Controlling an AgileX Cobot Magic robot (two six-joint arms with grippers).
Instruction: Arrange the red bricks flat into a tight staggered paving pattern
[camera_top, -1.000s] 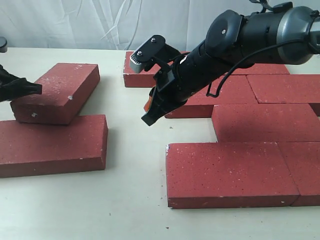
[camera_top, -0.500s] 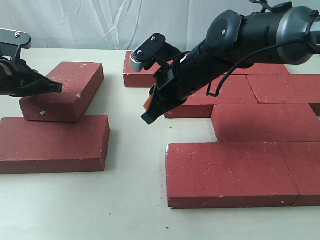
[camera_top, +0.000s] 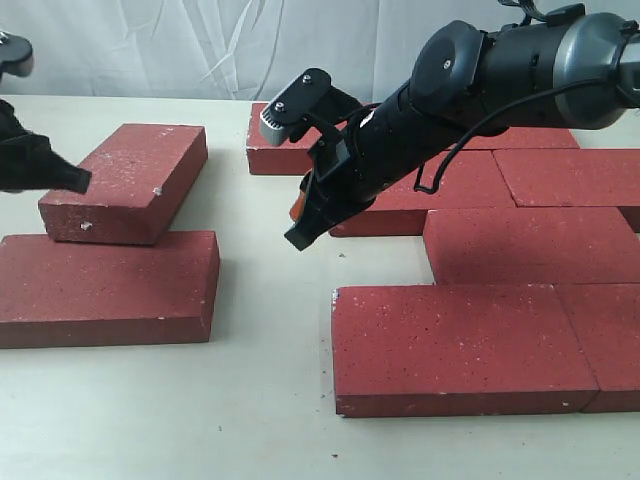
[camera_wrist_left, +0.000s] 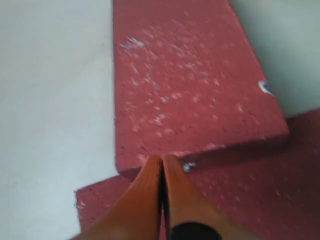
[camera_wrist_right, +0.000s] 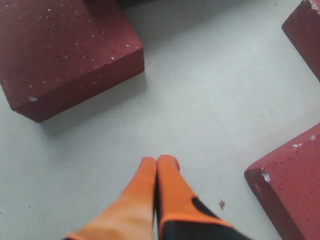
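Leaning on a flat brick (camera_top: 105, 285) near the left edge of the table (camera_top: 270, 420), one red brick (camera_top: 125, 180) sits tilted. Fingers pinched closed and empty on both: left gripper (camera_wrist_left: 161, 162) by its end, right gripper (camera_wrist_right: 157, 161) over bare table. Risk: an off-centre nudge skews it, leaving gaps.

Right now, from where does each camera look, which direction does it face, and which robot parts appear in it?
Exterior view: sits off the arms, looks across the table; shows the right arm, right gripper and left gripper.
Left wrist view: looks down past the shut left gripper onto the tilted brick resting on a flat brick.
Right wrist view: looks down past the shut right gripper at table between bricks.
Shared: exterior and left wrist views both show the tilted brick.
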